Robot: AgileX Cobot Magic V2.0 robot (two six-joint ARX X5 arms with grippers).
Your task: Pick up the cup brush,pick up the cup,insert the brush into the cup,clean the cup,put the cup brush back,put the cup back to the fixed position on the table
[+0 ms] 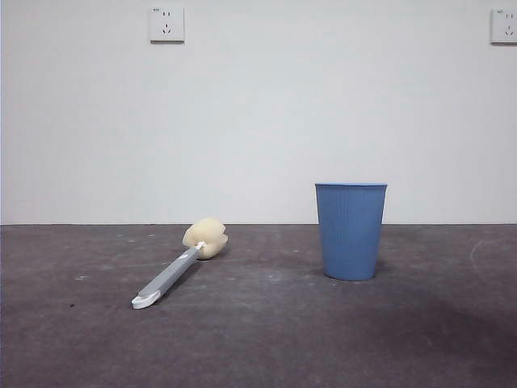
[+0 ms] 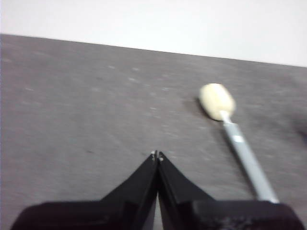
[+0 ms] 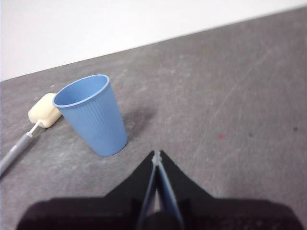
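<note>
**A:** ok so where's everything sitting right now?

**B:** The cup (image 1: 350,231) stands upright on the table (image 1: 258,339), right of center, mouth up, nothing in it as far as the right wrist cam shows. The cup brush (image 1: 179,263) lies flat on the table to the left of it, well apart, not touching. Its cream sponge head (image 1: 205,238) points toward the far side, and the grey handle runs toward the near-left, ending in the white loop (image 1: 145,301).

**A:** and the arms?

**B:** Neither shows in the front view. The left gripper (image 2: 157,154) hangs above bare table with its jaws pinched together, tips touching, holding nothing. The brush is off to one side of it, partly cut off behind the jaw base. The right gripper (image 3: 157,154) looks the same: jaws closed to a point, empty, with the cup a little way ahead of it and the sponge head peeking out just behind the cup.

**A:** background?

**B:** Plain white wall, two sockets (image 1: 166,24) high up.
</note>
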